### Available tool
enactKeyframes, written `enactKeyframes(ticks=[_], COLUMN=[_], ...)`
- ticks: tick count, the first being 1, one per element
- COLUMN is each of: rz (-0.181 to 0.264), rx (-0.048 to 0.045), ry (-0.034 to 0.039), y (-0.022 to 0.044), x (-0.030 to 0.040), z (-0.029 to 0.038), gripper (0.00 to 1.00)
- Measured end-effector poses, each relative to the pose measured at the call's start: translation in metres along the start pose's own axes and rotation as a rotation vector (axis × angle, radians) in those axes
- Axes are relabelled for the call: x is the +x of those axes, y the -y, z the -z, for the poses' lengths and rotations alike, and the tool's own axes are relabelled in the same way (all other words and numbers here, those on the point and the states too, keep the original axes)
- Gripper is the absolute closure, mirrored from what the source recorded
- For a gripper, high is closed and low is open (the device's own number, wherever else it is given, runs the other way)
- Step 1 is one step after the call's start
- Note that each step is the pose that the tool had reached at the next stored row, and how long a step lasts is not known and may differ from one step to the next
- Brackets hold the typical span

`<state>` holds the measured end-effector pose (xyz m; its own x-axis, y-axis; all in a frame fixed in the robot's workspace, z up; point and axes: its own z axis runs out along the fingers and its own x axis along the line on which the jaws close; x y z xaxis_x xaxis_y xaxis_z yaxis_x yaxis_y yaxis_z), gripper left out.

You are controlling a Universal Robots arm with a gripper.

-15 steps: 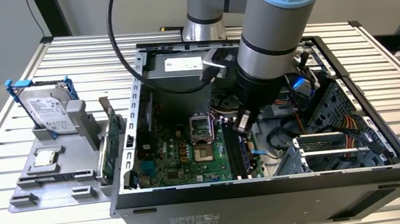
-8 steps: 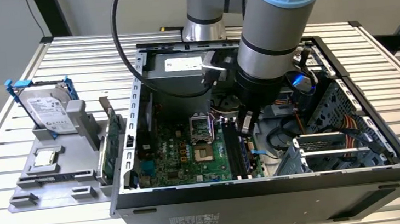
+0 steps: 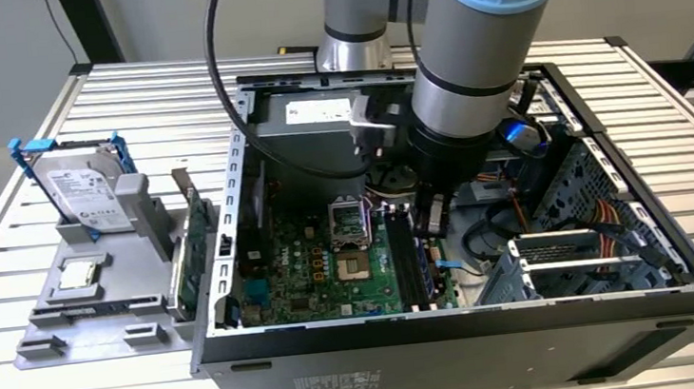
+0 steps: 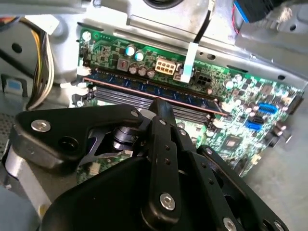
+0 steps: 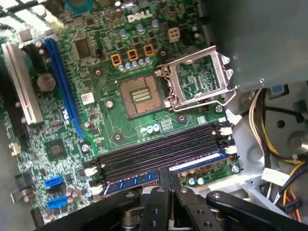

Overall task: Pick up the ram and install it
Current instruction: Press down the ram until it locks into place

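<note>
The ram is a long blue stick lying along the outermost memory slot of the green motherboard, with white latches at both ends. In the first wrist view the ram runs beside the black empty slots. My gripper is down inside the computer case, over the middle of the stick. Its thin black fingers are shut together, with their tips at the stick's upper edge. Whether they touch it I cannot tell. The gripper hides the middle of the ram. In the exterior view the gripper hangs over the slots.
A grey holder at the exterior view's left carries a hard drive, a silver processor chip and a green card. Inside the case are the open processor socket, its raised frame, cable bundles and metal walls.
</note>
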<state>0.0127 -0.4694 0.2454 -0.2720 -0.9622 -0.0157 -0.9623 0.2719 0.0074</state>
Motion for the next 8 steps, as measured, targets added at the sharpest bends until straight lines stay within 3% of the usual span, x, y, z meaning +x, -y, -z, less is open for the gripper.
enactKeyframes(ticks=[8], rz=[0.14], rx=[-0.0022], ry=[-0.0011], y=[0.0], x=[0.0], z=[0.0], gripper=[1.0])
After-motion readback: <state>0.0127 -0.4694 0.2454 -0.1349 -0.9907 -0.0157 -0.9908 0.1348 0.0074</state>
